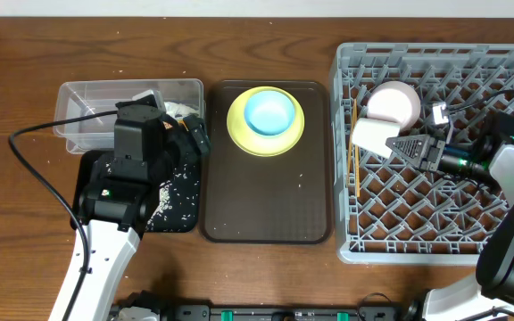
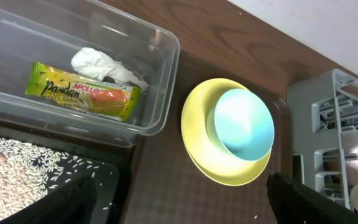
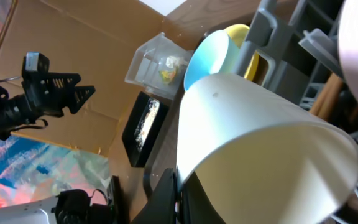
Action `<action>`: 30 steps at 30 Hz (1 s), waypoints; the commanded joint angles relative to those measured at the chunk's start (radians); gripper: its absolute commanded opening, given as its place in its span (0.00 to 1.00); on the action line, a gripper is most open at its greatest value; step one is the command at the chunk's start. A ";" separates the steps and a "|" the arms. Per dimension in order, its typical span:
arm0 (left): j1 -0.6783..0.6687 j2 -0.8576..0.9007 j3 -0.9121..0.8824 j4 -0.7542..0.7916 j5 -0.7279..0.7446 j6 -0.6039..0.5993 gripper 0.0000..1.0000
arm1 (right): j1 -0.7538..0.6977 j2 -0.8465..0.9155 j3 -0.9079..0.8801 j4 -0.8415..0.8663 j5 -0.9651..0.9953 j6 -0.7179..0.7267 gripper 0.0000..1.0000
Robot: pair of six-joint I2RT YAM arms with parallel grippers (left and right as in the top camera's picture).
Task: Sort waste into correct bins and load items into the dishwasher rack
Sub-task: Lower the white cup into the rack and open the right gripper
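So, the waste first: the snack wrapper [image 2: 82, 92] lies flat in the clear tub [image 2: 166, 56] with the crumpled tissue [image 2: 104, 65] right behind it, touching. The rice scraps [image 2: 11, 180] are scattered all over the black tray [image 1: 190, 218], which sits just beside the tub on the near side.

The yellow-green plate [image 1: 239, 134] sits at the far end of the brown serving tray [image 1: 266, 196], with the light blue bowl [image 1: 269, 113] standing upright on it. The rest of that tray is bare apart from a few pale specks.

Over in the grey dishwasher rack [image 1: 418, 241], the white bowl [image 1: 395, 102] is in the far left part. The small white cup [image 1: 373, 135] is just in front of it, tipped onto its side. Can't tell if the cup rests on the pegs or hangs a bit above them. The chopsticks [image 1: 353, 165] run along the rack's left wall, right by the cup.

The right gripper [image 1: 398, 143] is pressed together, pinching the cup's wall. The left gripper [image 2: 180, 186] is spread wide with nothing in it, hovering where the tub, black tray and brown tray meet. Everything's on a wooden tabletop [image 1: 239, 45].
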 commanded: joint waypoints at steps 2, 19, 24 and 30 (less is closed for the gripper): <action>0.004 0.002 0.018 -0.002 -0.009 0.010 0.90 | -0.029 0.003 0.002 -0.034 0.073 -0.004 0.01; 0.004 0.002 0.018 -0.002 -0.009 0.010 0.90 | -0.188 0.002 0.008 -0.186 0.226 0.072 0.17; 0.005 0.002 0.018 -0.002 -0.009 0.010 0.90 | -0.195 -0.006 0.064 -0.203 0.292 0.172 0.20; 0.005 0.002 0.018 -0.002 -0.009 0.010 0.90 | -0.171 -0.096 0.196 -0.262 0.387 0.271 0.20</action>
